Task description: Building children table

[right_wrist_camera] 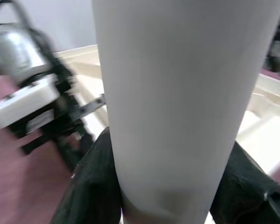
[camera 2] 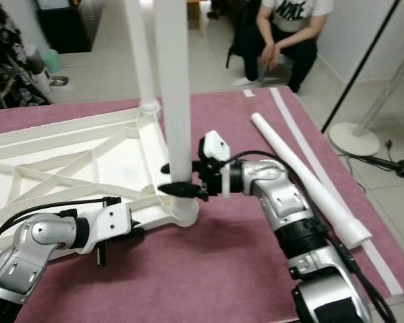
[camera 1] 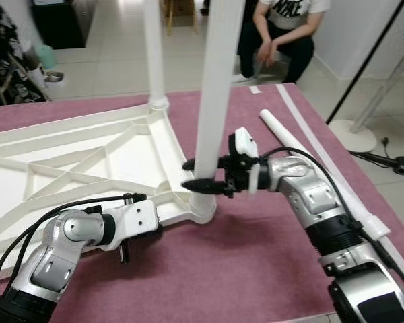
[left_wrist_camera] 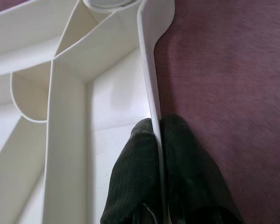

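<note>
A white plastic table top lies upside down on a maroon cloth. One white leg stands in its far corner socket. A second, thicker-looking leg stands upright in the near corner socket. My right gripper is shut around this leg just above the socket, one black finger on each side. My left gripper is shut on the thin rim of the table top close to that same corner. A loose leg lies on the cloth to the right.
A person sits crouched on the tiled floor beyond the cloth. A long white strip runs along the cloth's right edge. A fan base and a cable lie on the floor at right. Clutter stands at the far left.
</note>
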Tool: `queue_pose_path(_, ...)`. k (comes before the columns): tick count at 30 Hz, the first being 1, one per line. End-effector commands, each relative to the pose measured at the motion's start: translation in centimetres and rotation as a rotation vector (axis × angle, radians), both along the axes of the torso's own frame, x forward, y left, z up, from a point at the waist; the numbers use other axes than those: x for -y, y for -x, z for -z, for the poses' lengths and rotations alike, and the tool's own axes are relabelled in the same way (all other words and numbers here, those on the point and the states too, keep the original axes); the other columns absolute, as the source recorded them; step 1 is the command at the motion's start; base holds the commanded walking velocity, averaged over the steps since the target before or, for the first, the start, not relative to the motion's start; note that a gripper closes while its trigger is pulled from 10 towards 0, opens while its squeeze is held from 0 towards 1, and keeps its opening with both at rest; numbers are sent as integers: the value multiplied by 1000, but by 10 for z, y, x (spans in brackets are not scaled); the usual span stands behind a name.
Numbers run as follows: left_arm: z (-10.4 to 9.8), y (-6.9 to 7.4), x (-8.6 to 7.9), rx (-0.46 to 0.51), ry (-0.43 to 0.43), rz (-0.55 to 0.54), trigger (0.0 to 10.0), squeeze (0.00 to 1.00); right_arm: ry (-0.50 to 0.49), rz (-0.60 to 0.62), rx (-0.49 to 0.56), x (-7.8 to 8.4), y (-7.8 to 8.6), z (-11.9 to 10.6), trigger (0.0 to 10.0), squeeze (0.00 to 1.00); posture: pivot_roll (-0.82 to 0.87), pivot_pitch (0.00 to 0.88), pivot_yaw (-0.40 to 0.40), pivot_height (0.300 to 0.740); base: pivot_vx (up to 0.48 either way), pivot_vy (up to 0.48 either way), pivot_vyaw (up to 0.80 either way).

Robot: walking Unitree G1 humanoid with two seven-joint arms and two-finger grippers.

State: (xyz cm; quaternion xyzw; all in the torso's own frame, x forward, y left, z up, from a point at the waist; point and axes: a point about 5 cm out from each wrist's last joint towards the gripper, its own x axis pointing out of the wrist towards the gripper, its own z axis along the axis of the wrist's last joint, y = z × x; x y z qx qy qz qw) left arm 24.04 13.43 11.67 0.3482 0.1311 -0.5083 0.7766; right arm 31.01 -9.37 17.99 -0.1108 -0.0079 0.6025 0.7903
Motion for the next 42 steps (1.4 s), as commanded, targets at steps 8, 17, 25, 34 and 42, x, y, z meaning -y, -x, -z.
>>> queue_pose_path(8, -43, -4, 34, 147, 164, 95, 10000, 0, -4, 793, 67, -28, -21, 13, 0, 0, 72, 0, 29, 740, 0, 0, 0)
queue_pose_path(17, -41, -3, 34, 137, 158, 103, 10000, 0, -153, 773, 142, -44, -15, -1, 10000, 0, 62, 0, 32, 740, 0, 0, 0)
queue_pose_path(25, -39, -1, 32, 127, 149, 95, 10000, 0, -265, 543, 89, -52, 0, -14, 10000, 1000, 67, 0, 28, 740, 0, 0, 0)
queue_pose_path(34, -35, 22, 15, 66, 89, 185, 10000, 0, -118, -90, 0, -13, 51, -17, 10000, 0, 72, 0, 25, 740, 0, 0, 0)
queue_pose_path(42, -35, 32, 3, 33, 64, 213, 10000, 0, -25, -219, -57, 9, 45, -18, 667, 0, 89, 0, 16, 740, 0, 0, 0)
